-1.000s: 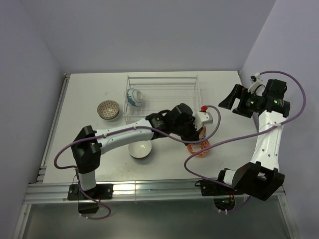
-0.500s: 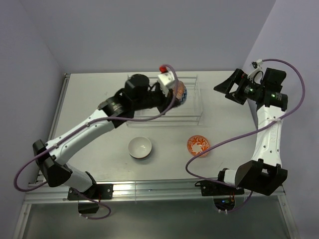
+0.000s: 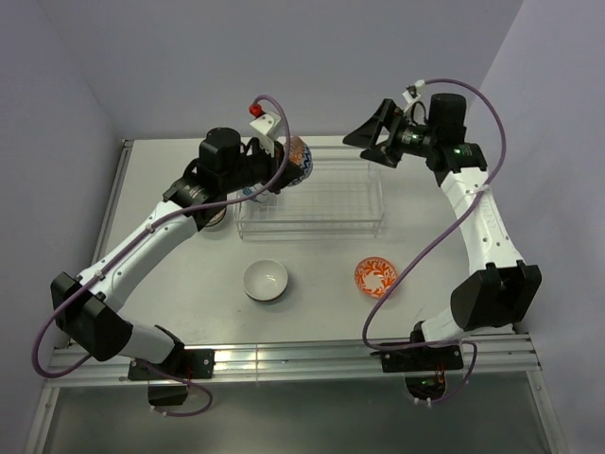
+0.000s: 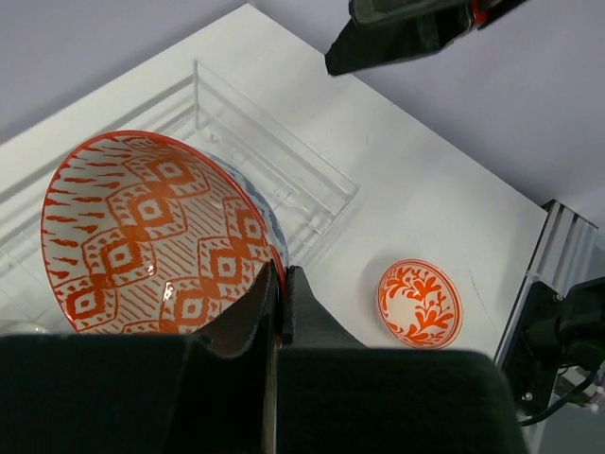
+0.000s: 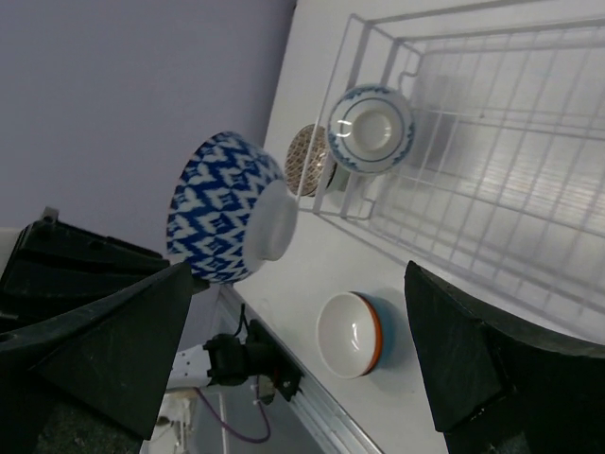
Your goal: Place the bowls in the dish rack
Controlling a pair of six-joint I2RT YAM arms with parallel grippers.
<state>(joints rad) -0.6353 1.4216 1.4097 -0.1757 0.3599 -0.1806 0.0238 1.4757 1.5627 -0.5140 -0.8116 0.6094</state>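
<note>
The white table (image 3: 321,312) is carrying everything, with the dish rack (image 3: 331,199) sitting across its far middle.

The left arm is reaching from the near left corner out to the rack's far left part. The left gripper (image 4: 281,284) is pinching its jaws together on the rim of the blue-backed bowl (image 4: 151,227) (blue-and-white outside, orange-red lattice inside). It is holding the bowl in the air, tipped on its side over the rack's far edge.

The right gripper (image 3: 367,130) is hanging over the rack's far right corner with its jaws spread wide apart, gripping nothing.

A blue-and-white bowl (image 5: 371,128) is lying inside the rack at its left end. A grey-brown bowl (image 5: 304,159) is sitting on the table just outside the rack's left wall. A white bowl (image 3: 266,280) is resting on the table near of the rack. An orange-red bowl (image 3: 377,276) is lying to its right, well apart from it.
</note>
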